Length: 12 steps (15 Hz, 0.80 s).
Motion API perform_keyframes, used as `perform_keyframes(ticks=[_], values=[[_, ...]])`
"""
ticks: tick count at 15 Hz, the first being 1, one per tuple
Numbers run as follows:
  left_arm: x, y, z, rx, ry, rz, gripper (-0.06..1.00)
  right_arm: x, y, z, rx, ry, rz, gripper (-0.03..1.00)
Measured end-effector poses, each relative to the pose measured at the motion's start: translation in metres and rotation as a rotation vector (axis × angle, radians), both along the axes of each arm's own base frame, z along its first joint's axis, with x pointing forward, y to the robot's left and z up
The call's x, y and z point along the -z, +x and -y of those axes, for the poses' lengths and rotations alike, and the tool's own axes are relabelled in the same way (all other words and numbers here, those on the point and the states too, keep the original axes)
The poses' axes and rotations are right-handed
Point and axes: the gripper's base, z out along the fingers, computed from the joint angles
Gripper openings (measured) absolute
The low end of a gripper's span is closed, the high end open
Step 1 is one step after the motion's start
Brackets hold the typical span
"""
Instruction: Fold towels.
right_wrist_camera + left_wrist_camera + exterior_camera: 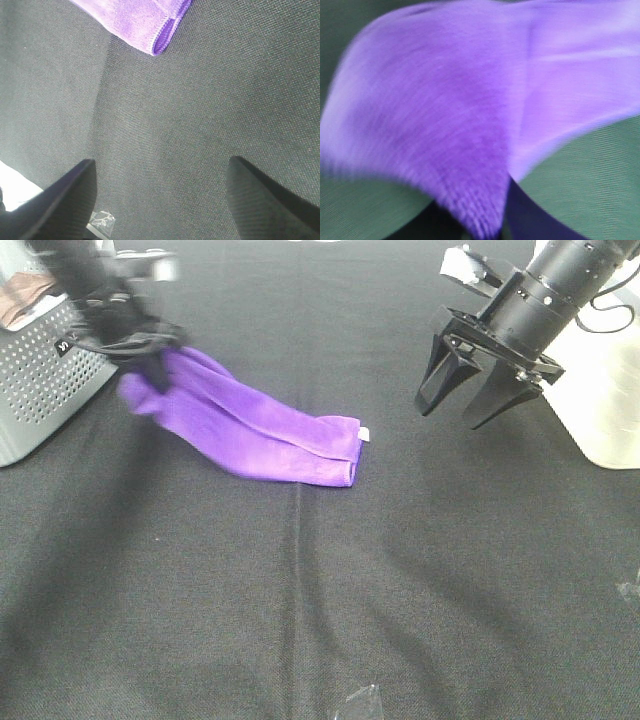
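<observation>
One bright purple microfibre towel [250, 435] lies doubled on the black cloth tabletop [400, 590], one end raised and clamped in the left pincer [152, 358]. Right pincer [450, 412] hangs open, well apart.

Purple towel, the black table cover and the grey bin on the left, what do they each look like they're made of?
The purple towel looks like soft microfibre-type cloth: matte, fuzzy, with a stitched hem, draping in limp folds. The black table cover looks like matte woven fabric, with a fine weave and creases showing. The grey bin is rigid perforated sheet, either metal or plastic; I cannot tell which.
</observation>
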Motion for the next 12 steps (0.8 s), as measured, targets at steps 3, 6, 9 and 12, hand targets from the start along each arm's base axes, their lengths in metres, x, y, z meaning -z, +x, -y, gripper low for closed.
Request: perform_keyframes(ticks=[3, 6, 9, 12], values=[[0.012, -0.013, 0.049, 0.110, 0.005, -0.019, 0.03, 0.000, 0.000, 0.000, 0.000, 0.001, 0.000, 0.69], [0.030, -0.016, 0.081, 0.121, 0.002, -0.043, 0.03, 0.000, 0.000, 0.000, 0.001, 0.002, 0.000, 0.69], [0.033, -0.015, 0.107, 0.094, -0.043, -0.035, 0.19, 0.000, 0.000, 0.000, 0.001, 0.003, 0.000, 0.69], [0.030, -0.015, 0.120, 0.045, -0.142, -0.042, 0.63, -0.006, -0.001, 0.000, 0.002, 0.005, 0.013, 0.69]])
